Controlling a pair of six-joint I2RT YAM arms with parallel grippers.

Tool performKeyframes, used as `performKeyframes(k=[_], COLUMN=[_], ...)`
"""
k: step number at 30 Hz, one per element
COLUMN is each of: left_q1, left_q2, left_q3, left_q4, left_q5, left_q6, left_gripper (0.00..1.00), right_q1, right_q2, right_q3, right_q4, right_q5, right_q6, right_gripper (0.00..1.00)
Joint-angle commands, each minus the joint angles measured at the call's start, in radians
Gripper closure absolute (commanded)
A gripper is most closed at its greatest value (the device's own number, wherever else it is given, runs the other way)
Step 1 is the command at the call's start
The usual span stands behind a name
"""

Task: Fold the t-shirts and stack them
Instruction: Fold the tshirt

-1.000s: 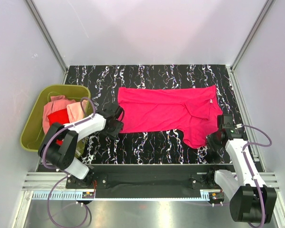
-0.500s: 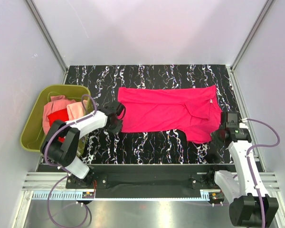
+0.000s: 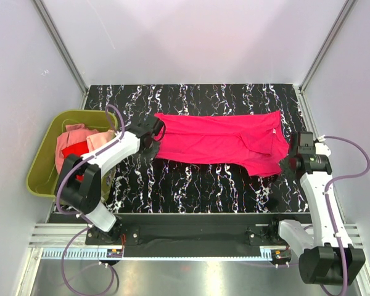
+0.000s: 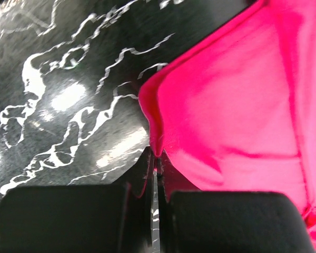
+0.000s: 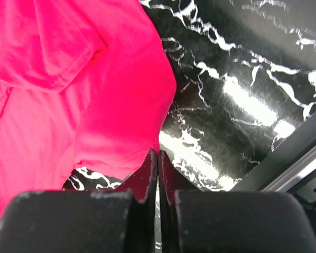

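Note:
A bright magenta-pink t-shirt (image 3: 219, 143) lies spread across the black marbled table (image 3: 203, 185). My left gripper (image 3: 153, 145) is shut on its near left corner; in the left wrist view the cloth (image 4: 231, 105) rises out of the closed fingertips of that gripper (image 4: 157, 155). My right gripper (image 3: 288, 163) is shut on the shirt's near right edge; the right wrist view has the hem (image 5: 68, 79) pinched at the gripper's tips (image 5: 158, 155). The near edge hangs raised between the two grips. Pale salmon-pink t-shirts (image 3: 98, 143) and a red one (image 3: 77, 151) lie crumpled in the tub.
An olive-green plastic tub (image 3: 40, 179) stands at the table's left edge, beside my left arm. White walls with metal posts close in the back and both sides. A metal rail (image 3: 191, 231) runs along the near edge by the arm bases.
My left gripper has shut on the shirt's near left corner. Both grippers have moved away from the near edge, pulling the shirt's near edge up and back.

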Motion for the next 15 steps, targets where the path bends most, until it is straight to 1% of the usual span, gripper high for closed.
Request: performKeyframes(k=[1, 6, 9, 13, 15], left_q1=[0.013, 0.029, 0.040, 0.080, 0.085], left_q2=[0.031, 0.076, 0.112, 0.177, 0.204], left_q3=[0.082, 0.154, 0.206, 0.281, 0.324], left_q4=[-0.052, -0.084, -0.101, -0.134, -0.132], left_q5=[-0.078, -0.112, -0.135, -0.129, -0.138], left_q6=[0.034, 0.057, 0.071, 0.097, 0.128], left_gripper=[1.00, 1.00, 1.00, 1.00, 1.00], right_q1=[0.003, 0.003, 0.002, 0.002, 0.002], right_q2=[0.039, 0.137, 0.197, 0.291, 0.340], right_q3=[0.060, 0.094, 0.134, 0.211, 0.235], right_q4=[0.031, 0.092, 0.140, 0.178, 0.190], right_q5=[0.064, 0.041, 0.026, 0.020, 0.029], right_q6=[-0.059, -0.131, -0.185, -0.248, -0.257], right_gripper=[1.00, 1.00, 1.00, 1.00, 1.00])
